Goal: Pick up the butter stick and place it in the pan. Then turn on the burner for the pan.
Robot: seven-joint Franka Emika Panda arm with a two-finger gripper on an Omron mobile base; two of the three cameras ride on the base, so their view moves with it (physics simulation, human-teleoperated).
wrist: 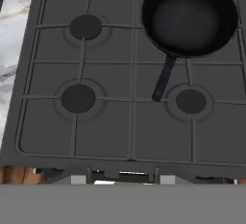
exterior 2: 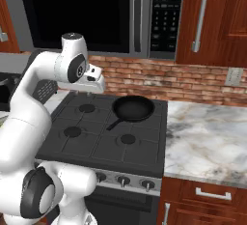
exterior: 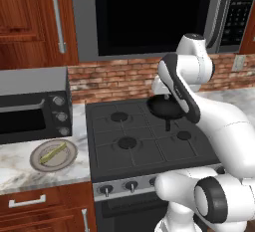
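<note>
Butter on the left, pan on the right, arm high between them.

The butter stick (exterior: 53,152) lies on a plate (exterior: 35,162) on the counter left of the stove (wrist: 110,122); the pan (exterior 2: 133,108) sits empty on the back right burner. The gripper (exterior 2: 91,80) hovers above the stove (whether its jaws stand apart, I cannot tell). I judge the slim bar could skid on the plate if pinched off-centre.

Pan (wrist: 191,18): matt black. Stove top (wrist: 110,122): matt dark grey. Surface (exterior 2: 207,137): glossy marble. Cabinets (exterior 2: 212,16): polished reddish wood.
</note>
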